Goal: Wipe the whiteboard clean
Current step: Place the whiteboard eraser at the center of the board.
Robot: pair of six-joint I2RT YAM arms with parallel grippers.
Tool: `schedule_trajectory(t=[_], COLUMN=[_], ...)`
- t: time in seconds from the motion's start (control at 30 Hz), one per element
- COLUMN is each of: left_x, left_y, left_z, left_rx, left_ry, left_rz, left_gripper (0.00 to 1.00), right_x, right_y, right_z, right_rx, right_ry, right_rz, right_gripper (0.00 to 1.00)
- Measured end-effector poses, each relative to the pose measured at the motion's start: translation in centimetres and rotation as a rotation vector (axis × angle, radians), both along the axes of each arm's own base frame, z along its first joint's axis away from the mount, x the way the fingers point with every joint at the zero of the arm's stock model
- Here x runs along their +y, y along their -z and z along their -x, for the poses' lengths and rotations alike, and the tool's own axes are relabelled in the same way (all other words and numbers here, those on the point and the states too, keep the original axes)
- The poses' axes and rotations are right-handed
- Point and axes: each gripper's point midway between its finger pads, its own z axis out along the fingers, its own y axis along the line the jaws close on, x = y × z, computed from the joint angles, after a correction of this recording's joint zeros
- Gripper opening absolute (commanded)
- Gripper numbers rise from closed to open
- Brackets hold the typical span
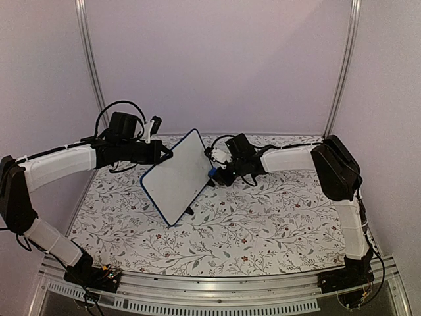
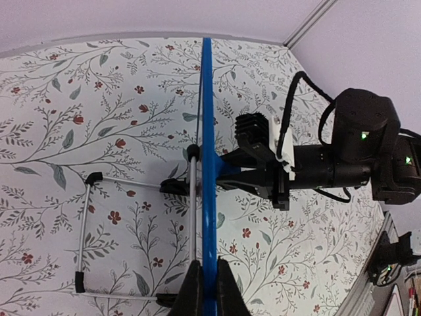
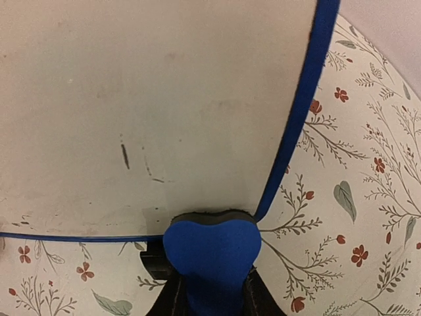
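Note:
The whiteboard (image 1: 176, 179) stands tilted on the floral tabletop, its white face turned towards the right arm. My left gripper (image 1: 165, 156) is shut on its upper left edge. In the left wrist view the board's dark-blue edge (image 2: 208, 131) runs straight up from between the fingers (image 2: 192, 293). My right gripper (image 1: 220, 176) is shut on a small blue eraser (image 1: 212, 173). The eraser (image 3: 212, 250) presses against the board's face (image 3: 151, 85) near a lower corner. A few faint dark strokes (image 3: 125, 155) remain on the white surface.
A wire stand with black feet (image 2: 81, 245) projects from the board's back over the floral cloth (image 1: 263, 224). Pale walls and aluminium posts (image 1: 89, 59) enclose the table. A metal rail (image 1: 217, 289) runs along the near edge.

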Motion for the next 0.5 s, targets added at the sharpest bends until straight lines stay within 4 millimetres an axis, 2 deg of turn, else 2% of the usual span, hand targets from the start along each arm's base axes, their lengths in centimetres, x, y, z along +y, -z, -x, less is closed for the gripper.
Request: schedule_trajectory(t=[0.17, 0.4, 0.5], left_x=[0.0, -0.2, -0.2], left_y=[0.0, 0.0, -0.1], left_z=[0.0, 0.1, 0.1], left_rx=[-0.002, -0.003, -0.003], left_ry=[0.002, 0.014, 0.016], left_rz=[0.001, 0.003, 0.003], left_gripper=[0.00, 0.00, 0.00], right_x=[0.8, 2.8, 3.2], right_y=[-1.1, -6.4, -7.5], right_z=[0.9, 1.2, 1.0], right_rx=[-0.011, -0.101, -0.118], right_ry=[-0.031, -0.063, -0.055], right_rz=[-0.039, -0.165, -0.198], right_gripper=[0.16, 0.16, 0.16])
